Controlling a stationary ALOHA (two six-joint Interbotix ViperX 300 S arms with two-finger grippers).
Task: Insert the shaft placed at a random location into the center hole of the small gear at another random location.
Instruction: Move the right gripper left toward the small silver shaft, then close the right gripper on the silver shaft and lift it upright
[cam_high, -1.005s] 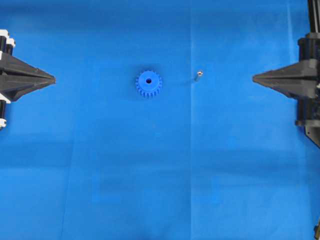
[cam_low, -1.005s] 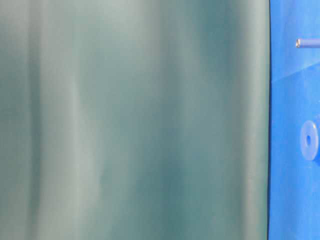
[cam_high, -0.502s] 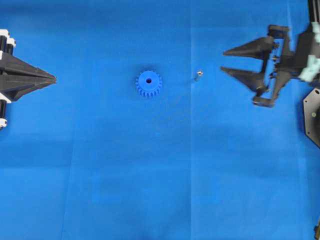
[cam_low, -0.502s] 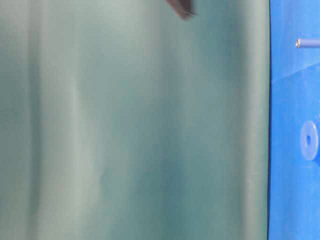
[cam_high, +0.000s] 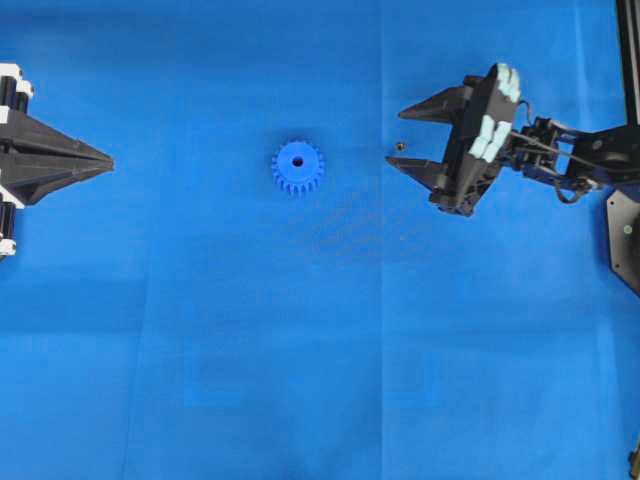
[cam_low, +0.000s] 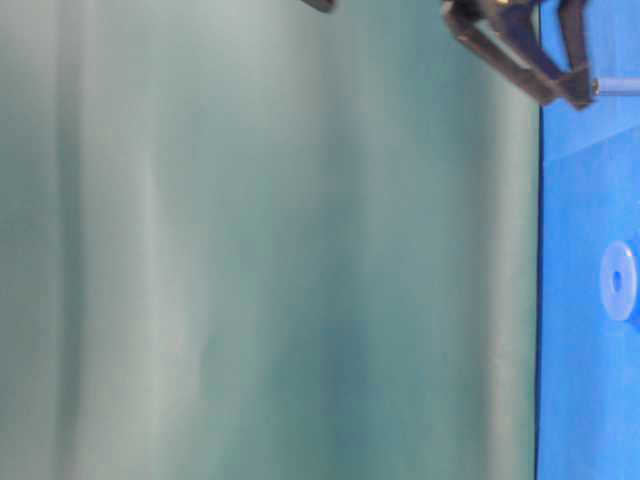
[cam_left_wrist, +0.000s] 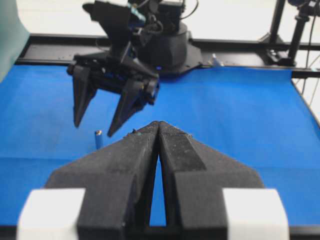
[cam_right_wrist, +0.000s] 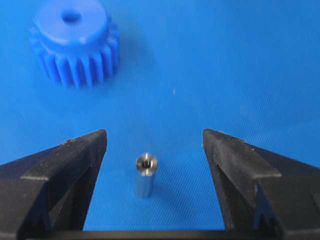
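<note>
Shaft (cam_right_wrist: 145, 175): upright on counter (cam_high: 300, 350), between spread fingers of right end effector (cam_high: 402, 135), untouched; small gear (cam_high: 297, 167) at 9 o'clock; left end effector (cam_high: 105, 159) clenched, farther.

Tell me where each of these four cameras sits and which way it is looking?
Overhead: looks straight down on the blue mat; left tool, right tool show.
Table-level: sits sideways, mostly facing a green backdrop; right tool's fingers show.
Left wrist: looks past its shut tool across the mat.
Right wrist: looks between its open fingers at the shaft.
Shared: the overhead and right wrist views both show the small gear.
</note>
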